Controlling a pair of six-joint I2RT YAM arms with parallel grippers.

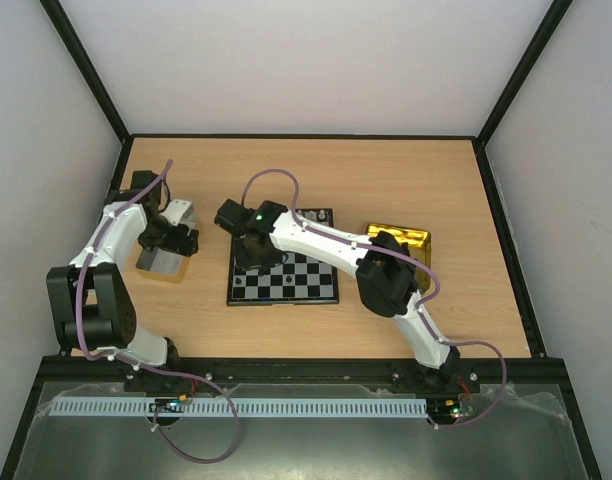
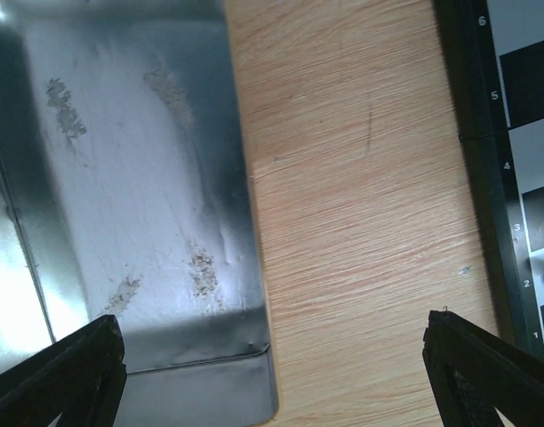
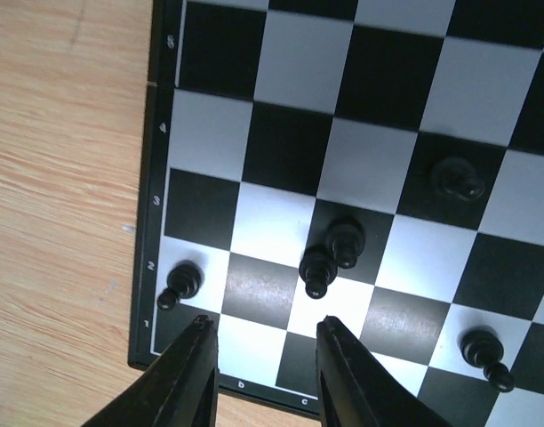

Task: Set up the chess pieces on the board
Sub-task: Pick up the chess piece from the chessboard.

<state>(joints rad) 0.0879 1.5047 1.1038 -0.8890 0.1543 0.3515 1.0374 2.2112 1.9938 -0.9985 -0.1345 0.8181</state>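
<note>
The board (image 1: 284,275) lies mid-table, its black and pale squares filling the right wrist view (image 3: 290,151). Several black chess pieces stand near its numbered edge: one (image 3: 181,283) on the second row, two close together (image 3: 318,269) (image 3: 346,242), and others further right (image 3: 459,178) (image 3: 482,349). My right gripper (image 3: 264,325) hovers over the board's near corner, its jaws partly apart with nothing between them. My left gripper (image 2: 272,325) is wide open and empty above the corner of the silver tray (image 2: 139,178) and bare wood. The board's edge (image 2: 521,178) shows at the right of that view.
The silver tray (image 1: 161,262) sits left of the board and holds nothing that I can see. A shiny gold tray (image 1: 406,238) lies right of the board, partly hidden behind the right arm. Black frame rails border the table.
</note>
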